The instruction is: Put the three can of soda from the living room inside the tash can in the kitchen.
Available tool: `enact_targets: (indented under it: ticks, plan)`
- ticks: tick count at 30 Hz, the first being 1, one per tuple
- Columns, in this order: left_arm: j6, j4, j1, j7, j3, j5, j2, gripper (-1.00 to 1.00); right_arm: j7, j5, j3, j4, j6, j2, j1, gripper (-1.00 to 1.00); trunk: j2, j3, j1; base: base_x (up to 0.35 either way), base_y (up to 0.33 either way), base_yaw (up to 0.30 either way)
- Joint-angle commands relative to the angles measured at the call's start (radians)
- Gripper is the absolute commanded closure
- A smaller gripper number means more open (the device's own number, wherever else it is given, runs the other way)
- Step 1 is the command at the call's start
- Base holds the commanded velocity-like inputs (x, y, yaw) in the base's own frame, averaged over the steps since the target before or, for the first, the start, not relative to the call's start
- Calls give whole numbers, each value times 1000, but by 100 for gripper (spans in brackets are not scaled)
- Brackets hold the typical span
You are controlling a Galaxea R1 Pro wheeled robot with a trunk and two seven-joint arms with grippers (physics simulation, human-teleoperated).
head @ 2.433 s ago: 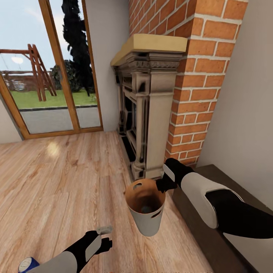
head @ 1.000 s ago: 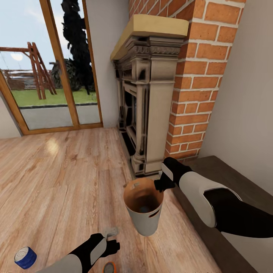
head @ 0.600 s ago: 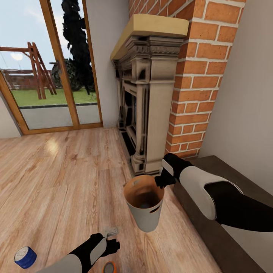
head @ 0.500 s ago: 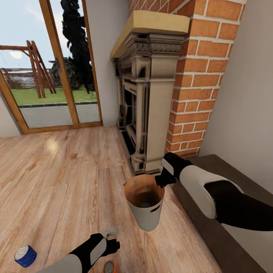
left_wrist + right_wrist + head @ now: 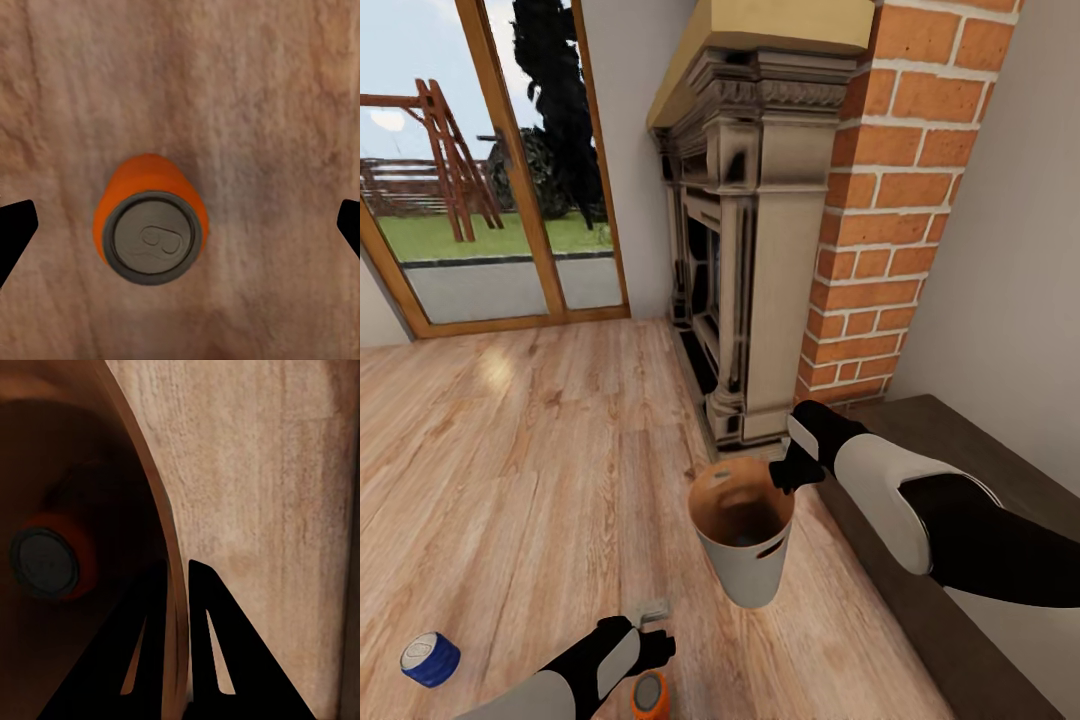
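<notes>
In your head view the orange can (image 5: 650, 695) was cut by the bottom edge, and the left gripper (image 5: 652, 628) had its fingers in view. The right gripper (image 5: 780, 478) covered part of the trash can (image 5: 750, 580) rim. In your right wrist view, a second orange can (image 5: 51, 556) inside was dim and blurred.

1. We see a pale grey tapered bin with glossy brown inside (image 5: 743, 560), lifted off the floor, an orange can (image 5: 49, 562) inside.
2. Another orange silver-topped can (image 5: 649, 694) stands upright near-left.
3. A dark blue can (image 5: 430, 659) stands upright far left.
</notes>
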Motion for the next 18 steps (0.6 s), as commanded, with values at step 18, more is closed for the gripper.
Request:
enact_targets:
  ticks: [18]
  plan:
    - [-60, 0, 0, 0, 1, -2, 5, -100, 5, -23, -21, 0, 0, -2, -1, 100, -2, -31, 3, 0, 0, 0]
